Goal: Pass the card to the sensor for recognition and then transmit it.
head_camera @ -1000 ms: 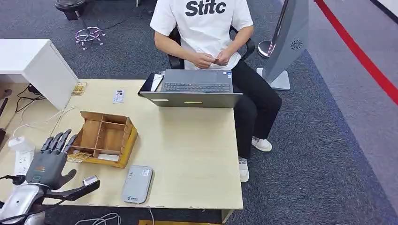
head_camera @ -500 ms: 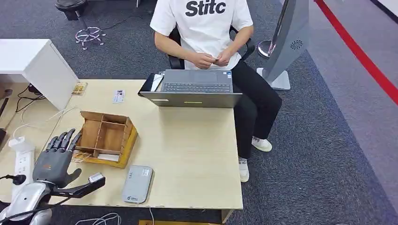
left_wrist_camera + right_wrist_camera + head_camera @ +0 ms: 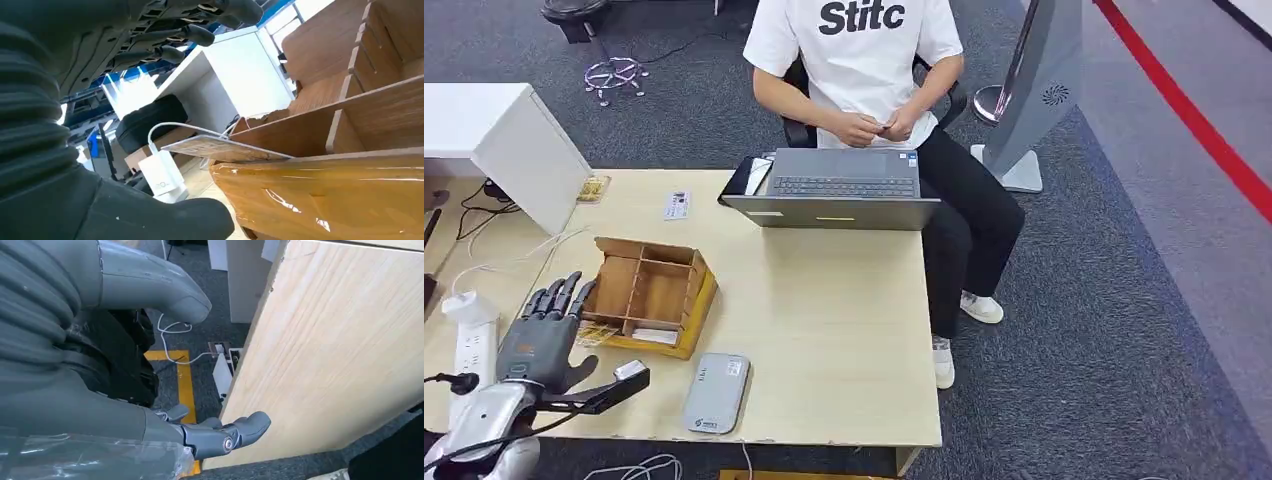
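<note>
- My left hand (image 3: 536, 338) spread, empty, near desk's (image 3: 844, 330) left front corner, beside the box (image 3: 646, 295).
- Card (image 3: 222, 148) juts over the box's rim: thin, stiff, light, probably slick; pinch the overhanging edge.
- Right hand (image 3: 220, 432): can't tell.

1. "Stitc" stands in bold black letters across the chest of the white T-shirt (image 3: 856, 50) worn by the person seated behind the table.
2. The grey sensor (image 3: 716, 392) lying flat near the table's front edge carries small markings, too small to read.
3. A small label (image 3: 677, 204) on the tabletop beside the laptop (image 3: 839, 187) bears print that cannot be made out.
</note>
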Controlling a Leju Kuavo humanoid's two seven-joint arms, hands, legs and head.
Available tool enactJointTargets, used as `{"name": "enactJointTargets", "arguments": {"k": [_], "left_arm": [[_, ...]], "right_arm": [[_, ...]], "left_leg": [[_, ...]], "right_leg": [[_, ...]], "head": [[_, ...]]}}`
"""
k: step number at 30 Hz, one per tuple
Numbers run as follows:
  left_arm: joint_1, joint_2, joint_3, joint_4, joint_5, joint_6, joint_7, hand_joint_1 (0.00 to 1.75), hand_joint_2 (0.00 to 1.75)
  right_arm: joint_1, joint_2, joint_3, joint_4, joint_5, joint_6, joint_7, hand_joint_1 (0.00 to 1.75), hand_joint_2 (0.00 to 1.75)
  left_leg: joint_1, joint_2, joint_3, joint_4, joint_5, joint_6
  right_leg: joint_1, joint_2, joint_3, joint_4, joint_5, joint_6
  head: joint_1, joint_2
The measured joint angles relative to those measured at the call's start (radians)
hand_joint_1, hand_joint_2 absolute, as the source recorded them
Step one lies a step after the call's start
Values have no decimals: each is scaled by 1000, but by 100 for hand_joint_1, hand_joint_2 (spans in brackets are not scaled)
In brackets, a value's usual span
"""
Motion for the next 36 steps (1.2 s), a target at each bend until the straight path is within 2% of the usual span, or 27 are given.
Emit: {"name": "enactJointTargets", "arguments": {"k": [5,7,8,9,27,29,32,36], "left_arm": [[-1,-2,0,3,0,0,0,0,175],[-1,-3,0,3,0,0,0,145,175],[-1,-3,0,3,0,0,0,145,175],[-1,-3,0,3,0,0,0,175,175],[-4,-32,19,3,-17,-24,7,175,175],[-4,-32,19,3,-37,10,-4,175,175],[-11,-32,19,-24,-12,111,-45,175,175],[-69,-31,19,-105,23,122,-63,175,175]], "right_arm": [[0,0,0,0,0,0,0,0,175],[0,0,0,0,0,0,0,0,175],[0,0,0,0,0,0,0,0,175],[0,0,0,0,0,0,0,0,175],[0,18,-31,0,39,22,21,0,175],[0,21,-36,0,48,27,21,0,175],[1,24,-49,2,60,39,18,0,175],[2,26,-60,9,78,54,9,0,175]], "left_leg": [[0,0,0,0,0,0],[0,0,0,0,0,0],[0,0,0,0,0,0],[0,0,0,0,0,0],[0,0,0,0,0,0],[0,0,1,0,0,0],[0,-1,0,0,1,0],[0,-2,0,0,1,0]], "right_leg": [[0,0,0,0,0,0],[0,0,0,0,0,0],[0,0,0,0,0,0],[0,0,0,0,0,0],[0,0,0,0,0,0],[0,0,0,0,0,0],[0,-1,-1,0,0,0],[0,-2,0,0,0,0]], "head": [[0,0],[0,0],[0,0],[0,0],[0,0],[0,0],[0,0],[0,0]]}}
